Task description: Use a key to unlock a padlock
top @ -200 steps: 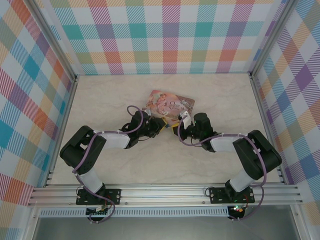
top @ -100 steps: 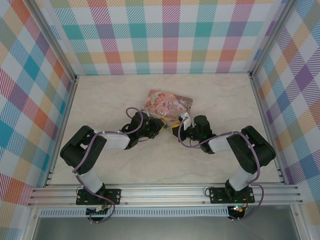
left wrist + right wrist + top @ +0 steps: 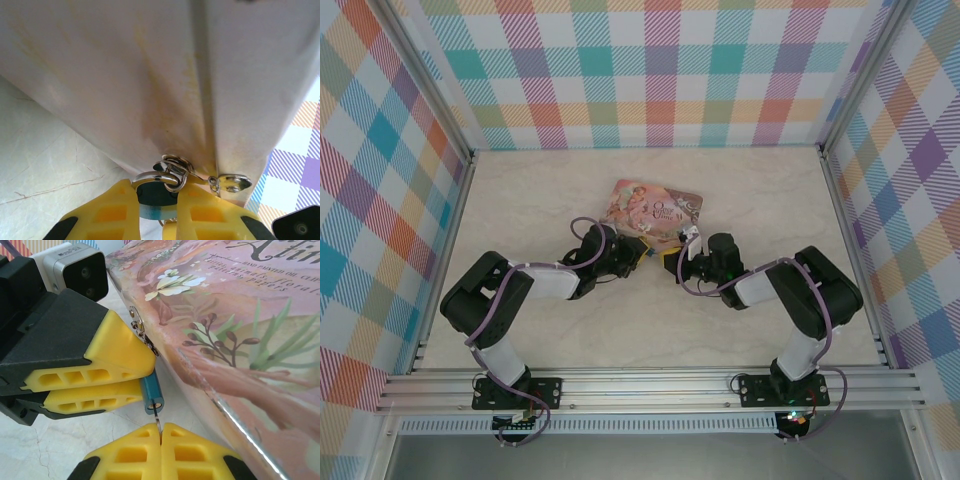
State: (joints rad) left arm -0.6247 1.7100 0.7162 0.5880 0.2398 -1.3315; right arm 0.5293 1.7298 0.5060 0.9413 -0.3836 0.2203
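Left gripper (image 3: 156, 200): my yellow fingers are clamped on the padlock's (image 3: 152, 396) blue body, right at the tin's (image 3: 240, 315) hasp.
Padlock: its shackle (image 3: 152, 176) is hooked through a ring at the tin's hasp (image 3: 230, 182). Its keyhole end sticks out toward my right gripper (image 3: 161, 432).
Right gripper: my fingers are pressed together on the key (image 3: 158, 424), just beside the padlock.
Key: its tip meets the padlock's keyhole end. I cannot tell how deep it sits.
Tin: it lies on the table (image 3: 40, 450), touching neither set of my fingers.
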